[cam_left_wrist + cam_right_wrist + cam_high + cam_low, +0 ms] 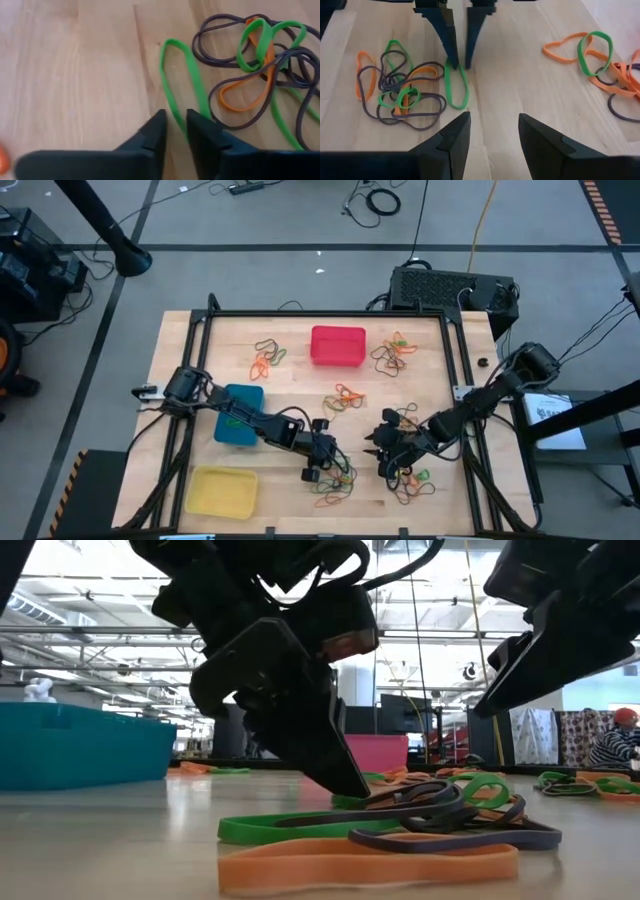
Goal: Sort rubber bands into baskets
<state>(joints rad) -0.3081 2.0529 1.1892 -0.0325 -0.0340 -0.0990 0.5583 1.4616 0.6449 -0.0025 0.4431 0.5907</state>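
My left gripper (175, 131) is down on the wooden table (75, 75), fingers drawn narrow around one side of a green rubber band (186, 75), a long thin flat loop lying just beside a tangle of dark, orange and green bands (260, 70). I cannot tell whether the band is pinched yet. My right gripper (491, 131) hovers nearby, jaws apart, holding nothing.
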